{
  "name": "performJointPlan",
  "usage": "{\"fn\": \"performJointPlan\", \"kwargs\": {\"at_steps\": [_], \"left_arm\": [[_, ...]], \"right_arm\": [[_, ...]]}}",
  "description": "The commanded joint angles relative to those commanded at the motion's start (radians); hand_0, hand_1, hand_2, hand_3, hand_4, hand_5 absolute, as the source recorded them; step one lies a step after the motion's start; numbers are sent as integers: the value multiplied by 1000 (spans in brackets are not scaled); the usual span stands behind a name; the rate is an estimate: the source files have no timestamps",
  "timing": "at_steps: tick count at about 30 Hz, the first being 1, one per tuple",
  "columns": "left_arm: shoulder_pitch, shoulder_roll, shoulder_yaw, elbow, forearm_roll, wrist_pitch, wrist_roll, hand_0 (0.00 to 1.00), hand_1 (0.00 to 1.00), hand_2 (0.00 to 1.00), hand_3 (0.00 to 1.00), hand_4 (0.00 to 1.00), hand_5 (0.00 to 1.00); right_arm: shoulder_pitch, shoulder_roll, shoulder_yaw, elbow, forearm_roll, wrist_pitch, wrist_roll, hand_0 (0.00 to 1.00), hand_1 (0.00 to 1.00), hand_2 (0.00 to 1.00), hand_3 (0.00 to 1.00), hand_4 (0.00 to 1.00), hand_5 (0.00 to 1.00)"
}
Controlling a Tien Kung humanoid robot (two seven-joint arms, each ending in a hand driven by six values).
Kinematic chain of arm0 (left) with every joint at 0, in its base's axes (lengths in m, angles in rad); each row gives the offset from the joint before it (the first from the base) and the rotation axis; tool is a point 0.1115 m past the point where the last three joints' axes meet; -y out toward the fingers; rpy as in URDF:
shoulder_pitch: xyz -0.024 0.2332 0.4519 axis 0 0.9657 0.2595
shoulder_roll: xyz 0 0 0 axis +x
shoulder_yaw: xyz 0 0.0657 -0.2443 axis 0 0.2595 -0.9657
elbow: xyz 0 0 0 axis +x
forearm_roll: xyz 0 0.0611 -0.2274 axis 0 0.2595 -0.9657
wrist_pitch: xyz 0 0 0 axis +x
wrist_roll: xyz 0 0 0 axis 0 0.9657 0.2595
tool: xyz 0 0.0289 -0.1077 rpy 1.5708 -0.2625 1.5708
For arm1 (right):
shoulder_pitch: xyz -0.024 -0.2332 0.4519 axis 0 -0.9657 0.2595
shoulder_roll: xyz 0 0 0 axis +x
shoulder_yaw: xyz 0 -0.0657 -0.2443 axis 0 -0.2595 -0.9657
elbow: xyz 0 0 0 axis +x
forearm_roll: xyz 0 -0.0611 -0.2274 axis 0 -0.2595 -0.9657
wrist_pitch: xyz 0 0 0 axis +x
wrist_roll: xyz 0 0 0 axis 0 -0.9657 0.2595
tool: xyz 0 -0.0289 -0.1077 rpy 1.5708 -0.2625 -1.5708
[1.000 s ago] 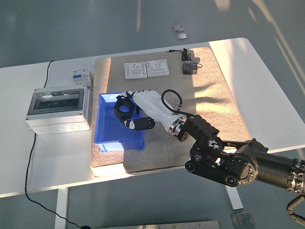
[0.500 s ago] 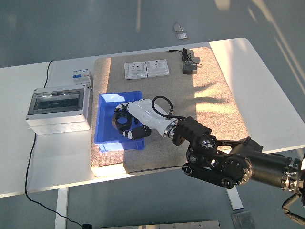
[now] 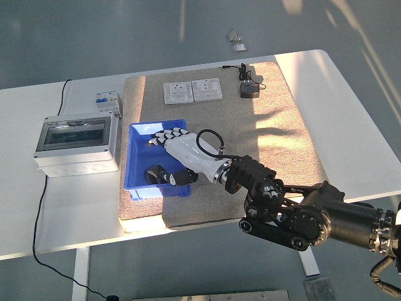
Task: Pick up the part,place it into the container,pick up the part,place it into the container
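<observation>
A blue container [image 3: 135, 191] stands on the tan mat's left part. A black ring-shaped part [image 3: 153, 175] lies inside it near the front. My right hand [image 3: 168, 157], white with black fingertips, reaches into the container from the lower right. Its fingers [image 3: 164, 135] are spread toward the container's back, and its thumb [image 3: 178, 178] is beside the part. The hand holds nothing. Two white socket panels [image 3: 177, 92] [image 3: 207, 89] and a black adapter with cable [image 3: 249, 91] lie at the mat's far side. My left hand is out of view.
A grey distribution box with a clear lid [image 3: 76, 143] stands on the table left of the container, with a small circuit breaker [image 3: 106, 100] behind it. The tan mat [image 3: 276, 138] covers the table's middle. A black cable [image 3: 44, 207] hangs off the left front.
My right hand carried the black part down into the container, then let it go. The fingers have opened out and the part now lies on the container's floor.
</observation>
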Motion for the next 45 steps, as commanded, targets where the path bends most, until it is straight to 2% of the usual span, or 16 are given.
{"fn": "performJointPlan", "kwargs": {"at_steps": [3, 5, 6, 8, 11, 12, 15, 17, 18, 20, 23, 25, 27, 32, 39, 45], "left_arm": [[-1, 0, 2, 0, -4, 2, -1, 654, 633, 561, 541, 537, 509], [-1, 0, 3, 0, -5, 2, -2, 654, 633, 561, 541, 537, 509], [0, 1, 3, 0, -3, 2, -3, 653, 633, 560, 538, 537, 507], [2, 2, 2, 0, 1, 2, -3, 653, 633, 560, 538, 537, 507], [5, 2, 1, 0, 1, 4, -6, 653, 633, 560, 538, 537, 507], [7, 3, 0, 0, -2, 6, -6, 654, 632, 561, 538, 537, 506], [13, 3, -4, 0, -15, 13, -12, 654, 632, 561, 538, 537, 506], [18, 3, -4, 0, -24, 17, -16, 654, 632, 561, 538, 537, 506], [20, 3, -4, 0, -28, 18, -18, 652, 628, 543, 535, 534, 501], [23, 2, -5, 0, -32, 18, -20, 652, 628, 543, 535, 534, 501], [21, -1, -8, 0, -21, 15, -22, 652, 628, 543, 535, 534, 501], [20, -2, -7, 0, -17, 13, -23, 649, 628, 539, 535, 534, 500], [19, -3, -7, 0, -16, 12, -23, 649, 628, 539, 535, 534, 500], [12, 0, -9, 0, -24, 15, -33, 651, 628, 541, 533, 533, 498], [11, 4, -10, 0, -49, 28, -51, 647, 627, 533, 532, 526, 493], [14, 7, -15, 0, -48, 36, -63, 644, 625, 520, 531, 525, 492]], "right_arm": [[-10, -6, 19, 1, 3, -11, 13, 998, 976, 950, 893, 599, 230], [-18, -12, 38, 5, 10, -37, 31, 998, 976, 950, 893, 599, 230], [-25, -17, 56, 10, 23, -58, 46, 998, 900, 909, 905, 593, 262], [-43, -30, 92, 27, 52, -95, 68, 998, 900, 909, 905, 593, 262], [-90, -68, 162, 79, 112, -160, 91, 998, 900, 909, 905, 593, 262], [-105, -81, 183, 97, 126, -178, 89, 983, 854, 879, 885, 595, 275], [-161, -134, 254, 160, 145, -207, 45, 983, 854, 879, 885, 595, 275], [-194, -164, 297, 201, 151, -180, 2, 983, 854, 879, 885, 595, 275], [-208, -176, 315, 219, 155, -158, -22, 951, 828, 857, 879, 595, 268], [-226, -192, 336, 247, 156, -113, -71, 951, 828, 857, 879, 595, 268], [-235, -195, 328, 248, 152, -45, -145, 951, 828, 857, 879, 595, 268], [-234, -195, 314, 242, 148, -6, -191, 960, 822, 850, 856, 626, 307], [-230, -196, 301, 238, 151, 14, -229, 960, 822, 850, 856, 626, 307], [-226, -200, 262, 229, 164, 23, -279, 968, 820, 850, 866, 637, 330], [-249, -222, 276, 243, 108, 26, -340, 955, 778, 848, 865, 619, 353], [-235, -234, 209, 262, 96, 28, -398, 927, 736, 841, 866, 596, 328]]}}
